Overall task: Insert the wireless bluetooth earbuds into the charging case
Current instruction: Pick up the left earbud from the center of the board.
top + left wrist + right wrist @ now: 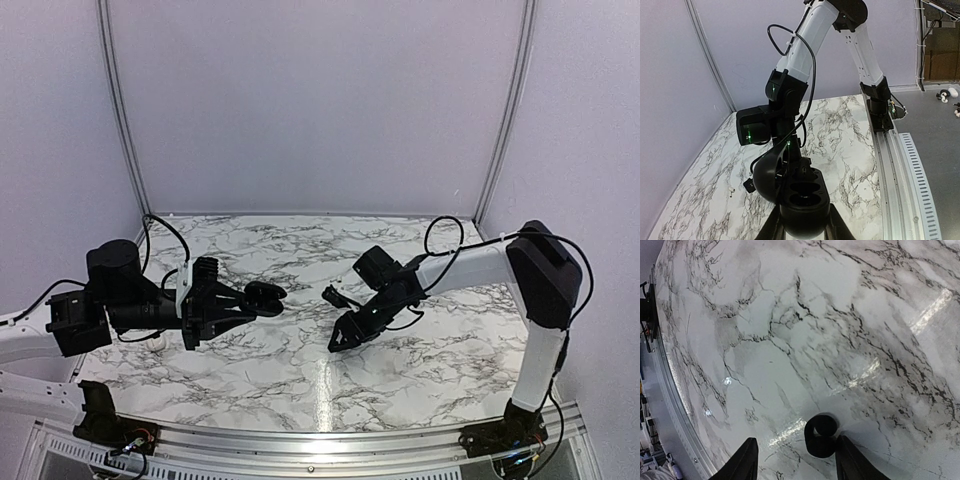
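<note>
Left wrist cam: L end effector (804, 222) clamping open black charging case (801, 196), contents unclear, R end effector (797, 442) partly open

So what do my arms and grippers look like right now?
Left arm and right arm: white links, black joints, loose black cables. Left gripper and right gripper are black; a white bracket sits behind the left one. Small green lights dot the right arm's wrist.

Table (300, 390): white marble, grey-black veins. Charging case (804, 202): glossy black. Right arm (470, 265): white, black joints. Wall (320, 100), 12 o'clock: pale lilac.
</note>
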{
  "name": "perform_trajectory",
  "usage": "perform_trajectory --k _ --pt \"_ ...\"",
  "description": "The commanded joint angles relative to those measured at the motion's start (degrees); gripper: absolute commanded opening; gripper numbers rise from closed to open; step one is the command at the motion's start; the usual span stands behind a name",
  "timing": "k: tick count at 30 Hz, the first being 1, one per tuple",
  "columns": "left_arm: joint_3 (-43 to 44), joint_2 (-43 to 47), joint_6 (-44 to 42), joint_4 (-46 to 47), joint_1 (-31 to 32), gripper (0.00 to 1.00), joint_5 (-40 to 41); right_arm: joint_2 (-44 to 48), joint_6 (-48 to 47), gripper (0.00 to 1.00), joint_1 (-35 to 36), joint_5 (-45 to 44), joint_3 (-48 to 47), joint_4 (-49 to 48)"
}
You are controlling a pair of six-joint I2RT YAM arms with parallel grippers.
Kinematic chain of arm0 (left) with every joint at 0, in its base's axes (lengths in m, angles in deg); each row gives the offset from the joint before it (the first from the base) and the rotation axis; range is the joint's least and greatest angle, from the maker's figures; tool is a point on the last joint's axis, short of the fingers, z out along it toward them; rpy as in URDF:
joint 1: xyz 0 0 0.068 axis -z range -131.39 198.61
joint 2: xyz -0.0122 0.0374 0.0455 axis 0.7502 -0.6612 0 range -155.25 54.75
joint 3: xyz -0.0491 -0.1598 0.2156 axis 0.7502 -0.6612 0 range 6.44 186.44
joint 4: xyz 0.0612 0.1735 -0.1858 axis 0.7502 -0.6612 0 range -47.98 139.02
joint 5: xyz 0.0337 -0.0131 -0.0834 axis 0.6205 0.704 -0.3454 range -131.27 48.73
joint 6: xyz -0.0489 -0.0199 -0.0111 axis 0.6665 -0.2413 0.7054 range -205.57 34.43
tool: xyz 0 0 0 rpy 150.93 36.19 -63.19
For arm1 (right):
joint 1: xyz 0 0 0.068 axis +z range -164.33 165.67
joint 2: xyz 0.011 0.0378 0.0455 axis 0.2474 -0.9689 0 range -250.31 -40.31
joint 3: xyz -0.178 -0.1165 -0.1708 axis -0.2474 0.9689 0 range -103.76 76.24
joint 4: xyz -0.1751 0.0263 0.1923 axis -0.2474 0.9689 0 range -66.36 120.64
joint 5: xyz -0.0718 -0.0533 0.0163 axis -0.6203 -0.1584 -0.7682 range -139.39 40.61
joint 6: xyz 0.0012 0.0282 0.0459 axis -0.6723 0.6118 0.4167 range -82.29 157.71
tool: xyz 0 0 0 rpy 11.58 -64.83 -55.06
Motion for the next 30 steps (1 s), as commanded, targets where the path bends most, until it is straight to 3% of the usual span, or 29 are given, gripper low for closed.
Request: perform_trajectory --k 1,10,16,30 --pt "-0.17 0.43 -0.20 1.83 -0.25 0.00 0.08 2.06 0.24 0.53 0.69 -1.42 -0.26 1.26" --pt "-0.12 0.39 -0.25 1.84 -0.30 0.00 0.59 6.74 -3.03 0.51 4.85 -18.89 -7.72 7.88" --pt "-0.14 0.43 -0.15 2.00 -0.35 0.00 0.43 3.59 -3.33 0.46 7.44 -19.28 -12.17 13.45" --pt "-0.15 0.17 -0.13 2.21 -0.35 0.00 0.32 -1.39 -3.72 0.40 9.28 -20.44 -13.81 16.22"
